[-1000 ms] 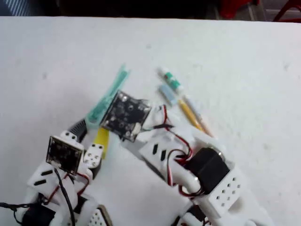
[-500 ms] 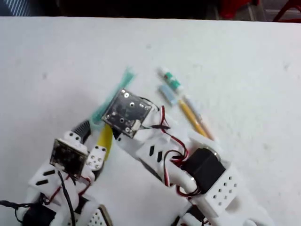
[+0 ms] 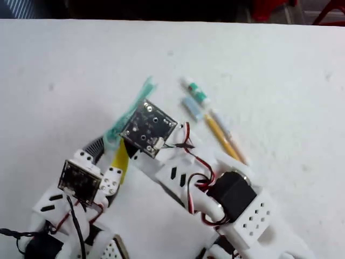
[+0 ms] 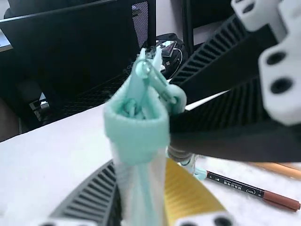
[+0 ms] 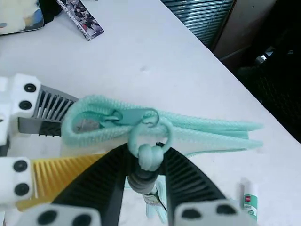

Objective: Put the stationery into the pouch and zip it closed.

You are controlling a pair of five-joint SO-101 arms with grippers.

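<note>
The mint-green pouch (image 3: 129,110) hangs lifted between both arms, thin and edge-on. My left gripper (image 4: 138,202) is shut on one end of the pouch (image 4: 136,127), with a grey ribbed finger on one side and a yellow one on the other. My right gripper (image 5: 143,165) has its black fingers shut on the round zipper pull (image 5: 146,155), whose slider sits near the end of the pouch (image 5: 188,129) that the left gripper holds. A glue stick (image 3: 195,91), a small blue piece (image 3: 192,108) and an orange pencil (image 3: 221,134) with a brown pen lie on the table beside the right arm.
The white table (image 3: 269,70) has open room at the back and on both sides. Both arms crowd the front edge, wrists close together. A brown pen (image 4: 254,193) lies just beyond the pouch. A small printed card (image 5: 80,19) lies far off.
The right wrist has turned and edged slightly right and back, taking the pouch's free tip with it. The left arm has edged slightly right, toward the right arm.
</note>
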